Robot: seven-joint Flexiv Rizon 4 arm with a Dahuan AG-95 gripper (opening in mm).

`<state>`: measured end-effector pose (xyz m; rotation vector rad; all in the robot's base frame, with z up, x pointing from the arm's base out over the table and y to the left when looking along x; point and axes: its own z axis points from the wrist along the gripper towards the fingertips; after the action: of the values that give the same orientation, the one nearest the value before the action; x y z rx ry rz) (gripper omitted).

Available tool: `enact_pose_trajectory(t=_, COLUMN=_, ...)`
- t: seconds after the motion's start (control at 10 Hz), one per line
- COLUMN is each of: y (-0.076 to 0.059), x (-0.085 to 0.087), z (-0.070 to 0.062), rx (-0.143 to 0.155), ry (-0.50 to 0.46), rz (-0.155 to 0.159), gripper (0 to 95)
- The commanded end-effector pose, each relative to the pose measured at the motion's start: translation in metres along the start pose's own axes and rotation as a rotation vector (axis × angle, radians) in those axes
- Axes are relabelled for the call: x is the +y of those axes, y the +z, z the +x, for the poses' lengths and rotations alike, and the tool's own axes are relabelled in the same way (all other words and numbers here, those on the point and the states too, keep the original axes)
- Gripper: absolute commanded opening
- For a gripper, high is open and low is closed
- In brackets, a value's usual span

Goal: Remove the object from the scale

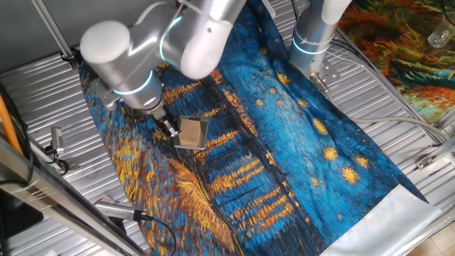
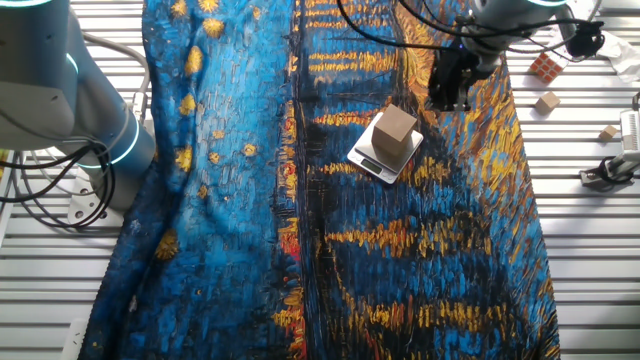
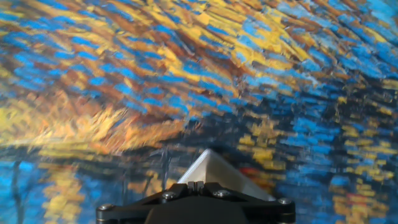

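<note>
The tan block (image 2: 394,128) stands on the grey scale (image 2: 372,163), which lies on the blue-and-yellow cloth (image 2: 240,200). In one fixed view the block (image 1: 193,132) sits just right of my gripper (image 1: 169,129). In the other fixed view my gripper (image 2: 443,102) hangs to the upper right of the block, a short gap away and not touching it. In the hand view the fingertips (image 3: 189,185) are pressed together with nothing between them, and a grey corner of the scale (image 3: 211,168) shows just beyond them. The block is out of the hand view.
A second arm's base (image 2: 105,130) stands at the cloth's left edge. A coloured cube (image 2: 545,67) and small wooden blocks (image 2: 547,101) lie on the ribbed metal table (image 2: 590,260) to the right. Cables run at the table's corners.
</note>
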<state>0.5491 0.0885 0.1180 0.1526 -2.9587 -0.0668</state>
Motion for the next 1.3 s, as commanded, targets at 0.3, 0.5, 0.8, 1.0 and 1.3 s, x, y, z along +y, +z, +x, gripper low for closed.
enact_pose_trajectory(t=0.3, y=0.01, x=0.002, z=0.016, rx=-0.003, ry=0.011, rz=0.021, gripper=0.0)
enact_pose_trajectory(t=0.5, y=0.021, x=0.004, z=0.026, rx=-0.01, ry=0.013, rz=0.023, gripper=0.0)
enact_pose_trajectory(t=0.8, y=0.021, x=0.003, z=0.028, rx=-0.011, ry=0.023, rz=0.024, gripper=0.0)
enact_pose_trajectory(t=1.0, y=0.021, x=0.003, z=0.028, rx=-0.037, ry=-0.016, rz=0.029, gripper=38.0)
enact_pose_trajectory(t=1.3, y=0.021, x=0.003, z=0.029, rx=-0.066, ry=-0.061, rz=0.031, gripper=95.0)
